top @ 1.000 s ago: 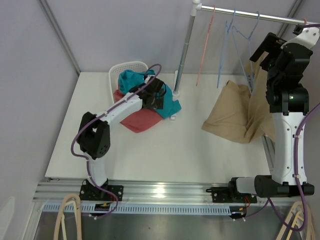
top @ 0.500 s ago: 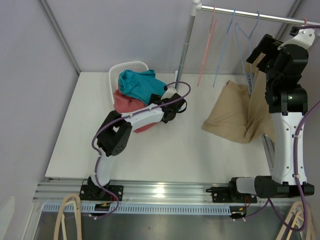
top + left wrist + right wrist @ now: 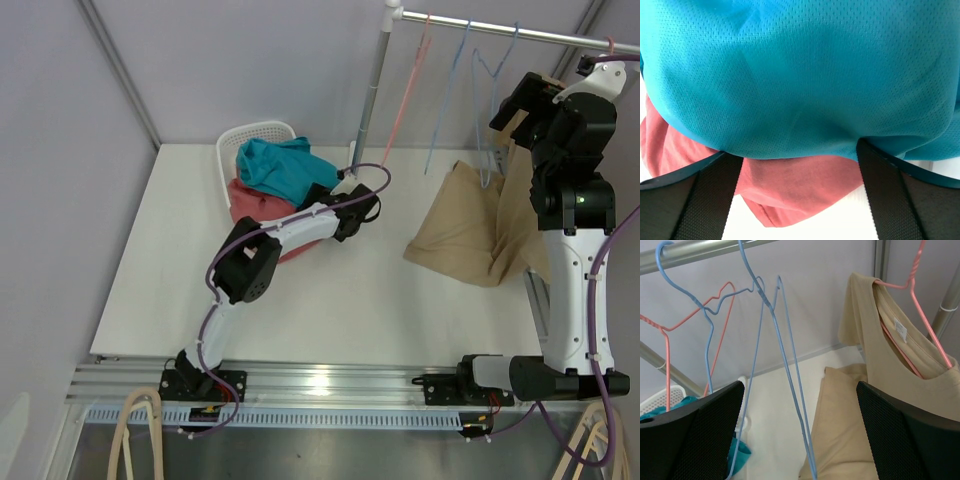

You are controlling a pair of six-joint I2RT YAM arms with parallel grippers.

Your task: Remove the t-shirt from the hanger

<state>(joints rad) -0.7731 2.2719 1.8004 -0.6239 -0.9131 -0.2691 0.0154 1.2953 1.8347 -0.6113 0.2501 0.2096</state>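
Ahead and right of the right gripper (image 3: 800, 385), the beige t-shirt (image 3: 890, 375) is hanging by its collar on a pink hanger (image 3: 916, 265). Jaws are standing wide, gripping nothing, probably lining up for the collar. Bare blue hangers (image 3: 761, 288) are dangling straight ahead. Top view is adding that much of the shirt is slumping onto the table (image 3: 350, 300) below. Left gripper (image 3: 797, 152), likewise wide and empty, is facing a teal shirt (image 3: 800, 75) over a red shirt (image 3: 800, 190). The top and right wrist views are showing their white basket (image 3: 250, 135).
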